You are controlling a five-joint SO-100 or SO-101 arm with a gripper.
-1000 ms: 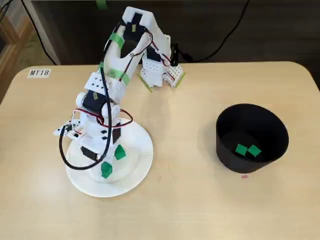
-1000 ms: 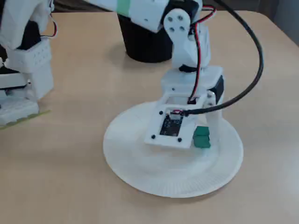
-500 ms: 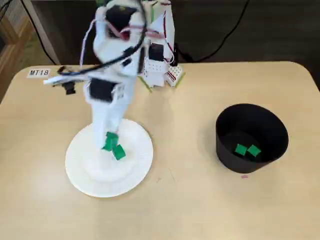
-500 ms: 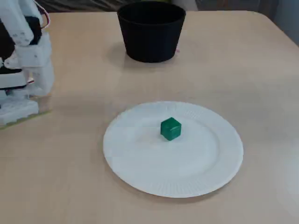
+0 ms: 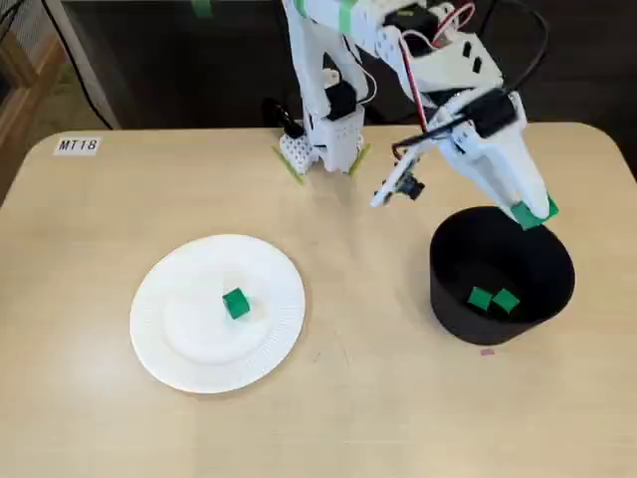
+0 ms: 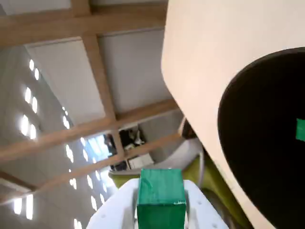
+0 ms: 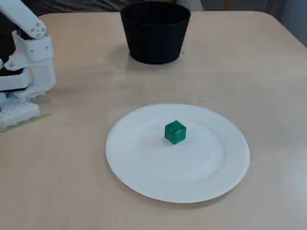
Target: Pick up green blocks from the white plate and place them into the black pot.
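In a fixed view from above, the claw (image 5: 531, 212) sits at the upper right, closed on a green block (image 5: 538, 209) just above the upper-right rim of the black pot (image 5: 443, 284). The block hangs near the rim rather than over the middle. A release here could, I judge, clip the edge and bounce it onto the table (image 5: 378, 398). The pot holds 2 green blocks (image 5: 481, 298) side by side on its floor. At lower left, the white plate (image 5: 159, 349) carries 1 lone block (image 5: 236, 304).

In the wrist view, the claw (image 6: 161, 214) pinches the green block (image 6: 160, 193) at bottom centre. The black pot (image 6: 267, 143) and its dark mouth fill the right side, off to one side of the block, with a green sliver at the right edge.

In a fixed view from the side, the white plate (image 7: 144, 182) holds the lone block (image 7: 175, 132) near its centre. The black pot (image 7: 155, 33) stands at the top, its inside hidden. The claw is out of frame.
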